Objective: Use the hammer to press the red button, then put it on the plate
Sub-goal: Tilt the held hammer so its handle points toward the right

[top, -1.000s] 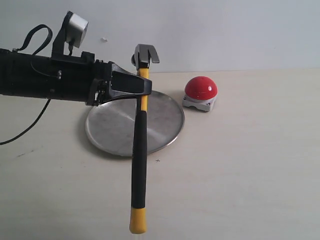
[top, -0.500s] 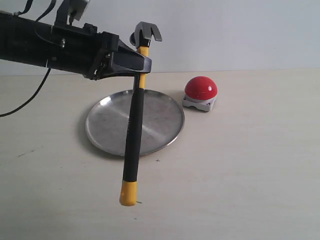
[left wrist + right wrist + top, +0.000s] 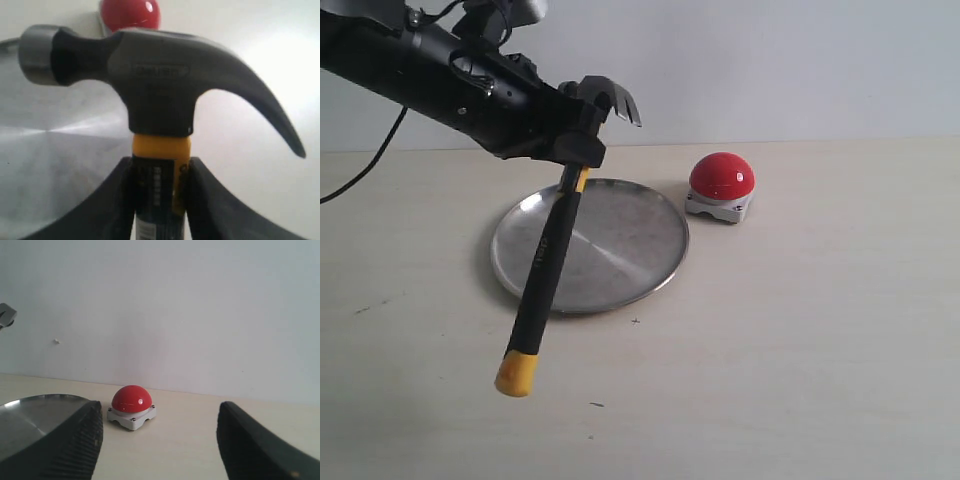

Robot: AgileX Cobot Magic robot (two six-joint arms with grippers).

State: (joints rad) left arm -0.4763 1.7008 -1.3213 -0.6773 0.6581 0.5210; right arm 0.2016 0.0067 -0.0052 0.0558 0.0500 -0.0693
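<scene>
My left gripper [image 3: 575, 150] is shut on the hammer [image 3: 548, 262] just below its dark steel head [image 3: 150, 80], holding it in the air above the steel plate [image 3: 620, 250]. The black handle slants down to the lower left and ends in a yellow tip [image 3: 516, 374]. The red button [image 3: 722, 176] on its grey base sits on the table right of the plate, apart from the hammer. In the right wrist view my right gripper [image 3: 160, 440] is open, high over the table, with the red button [image 3: 131, 399] ahead of it and the plate [image 3: 30, 412] beside it.
A pale wall runs along the table's far edge. A black cable [image 3: 360, 170] hangs from the left arm [image 3: 420, 70] at the left. Bare table [image 3: 800, 350] lies in front of and to the right of the plate.
The left arm has moved sideways and tilted. The hammer's head has turned toward the button and the handle's yellow tip has swung up and to the left.
</scene>
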